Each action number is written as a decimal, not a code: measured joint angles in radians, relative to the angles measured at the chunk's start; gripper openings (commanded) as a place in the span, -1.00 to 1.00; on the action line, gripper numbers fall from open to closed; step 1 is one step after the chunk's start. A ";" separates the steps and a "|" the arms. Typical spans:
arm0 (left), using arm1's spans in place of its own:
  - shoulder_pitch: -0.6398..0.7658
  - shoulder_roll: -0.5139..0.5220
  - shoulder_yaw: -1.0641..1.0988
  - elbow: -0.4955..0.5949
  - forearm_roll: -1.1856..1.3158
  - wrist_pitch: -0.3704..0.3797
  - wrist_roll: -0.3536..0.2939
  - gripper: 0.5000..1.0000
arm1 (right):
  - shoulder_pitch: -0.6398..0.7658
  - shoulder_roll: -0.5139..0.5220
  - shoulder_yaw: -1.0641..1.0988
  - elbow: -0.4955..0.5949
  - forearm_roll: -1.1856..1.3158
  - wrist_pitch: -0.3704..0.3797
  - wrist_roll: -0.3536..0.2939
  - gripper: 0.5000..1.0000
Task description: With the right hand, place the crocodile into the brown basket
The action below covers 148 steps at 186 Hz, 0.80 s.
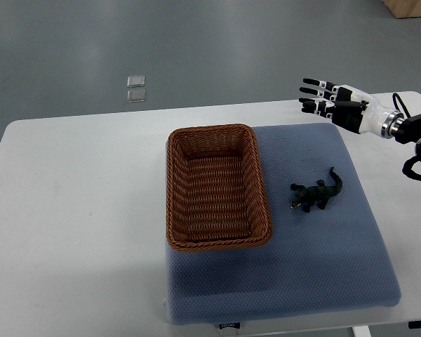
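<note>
Now, small dark-green crocodile [317, 194], tail curved, near brown basket [210, 130]; right robot hand [339, 105] spread, empty.

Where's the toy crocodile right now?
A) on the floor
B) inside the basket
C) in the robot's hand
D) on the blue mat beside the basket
D: the crocodile lies on the blue mat right of the brown basket, apart from the right hand.

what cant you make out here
Top view, right arm beyond the right hand: cut off by the right edge.
Top view, left hand: outside the frame.
Top view, two small squares on the floor: too small to identify.
Top view, label on the blue mat: too small to read.
Top view, crocodile: dark, fine detail lost.
</note>
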State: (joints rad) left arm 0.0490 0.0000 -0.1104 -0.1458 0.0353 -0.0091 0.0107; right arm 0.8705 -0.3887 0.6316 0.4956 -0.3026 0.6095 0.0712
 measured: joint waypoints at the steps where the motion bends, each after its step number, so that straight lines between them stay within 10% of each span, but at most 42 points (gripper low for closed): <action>1: 0.000 0.000 0.000 0.000 0.000 0.000 0.000 1.00 | 0.001 0.000 0.000 0.000 -0.004 0.000 0.000 0.72; 148: 0.000 0.000 0.000 0.000 0.000 0.000 0.000 1.00 | 0.101 -0.193 -0.090 0.281 -0.905 -0.044 0.330 0.71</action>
State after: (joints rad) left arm 0.0492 0.0000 -0.1104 -0.1457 0.0353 -0.0092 0.0108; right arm 0.9718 -0.5813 0.5412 0.7770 -1.2075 0.5654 0.4008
